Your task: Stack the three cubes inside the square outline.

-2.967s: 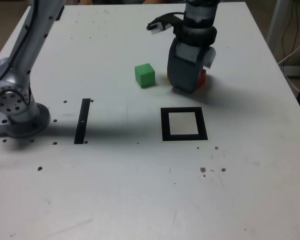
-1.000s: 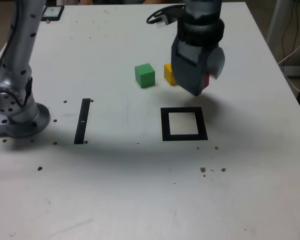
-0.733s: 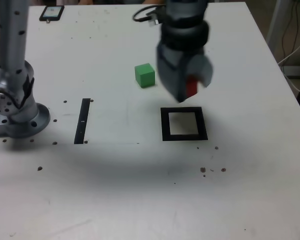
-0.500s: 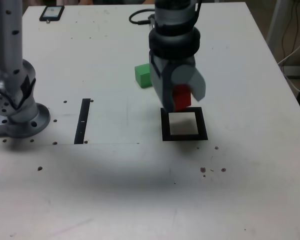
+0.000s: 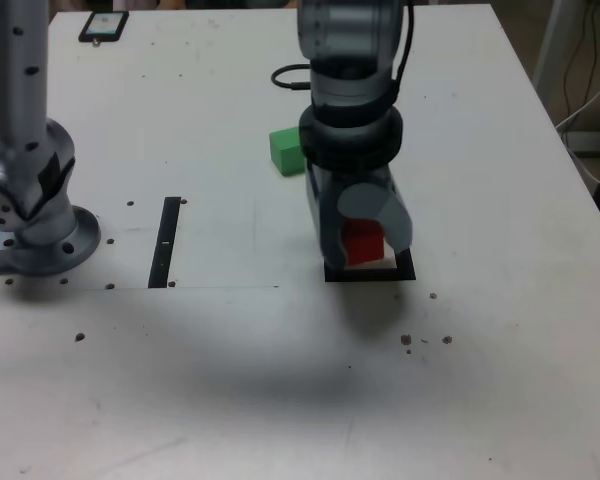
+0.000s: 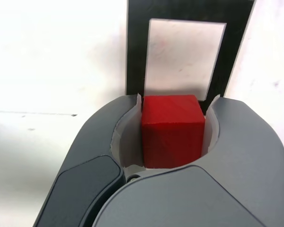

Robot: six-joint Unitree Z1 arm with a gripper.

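The grey tool [image 5: 365, 235] pinches the matte red cube [image 5: 362, 243] between its jaws, over the thick black square outline [image 5: 400, 272] right of centre in the exterior view, with the matte green cube [image 5: 287, 152] on the white counter [image 5: 210, 370], partly hidden behind the arm [image 5: 350, 60].

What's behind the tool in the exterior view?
Part of the green cube and the square outline's near edge show past the tool; anything fully covered can't be seen.

Bright glare (soft shadows too), slight blur
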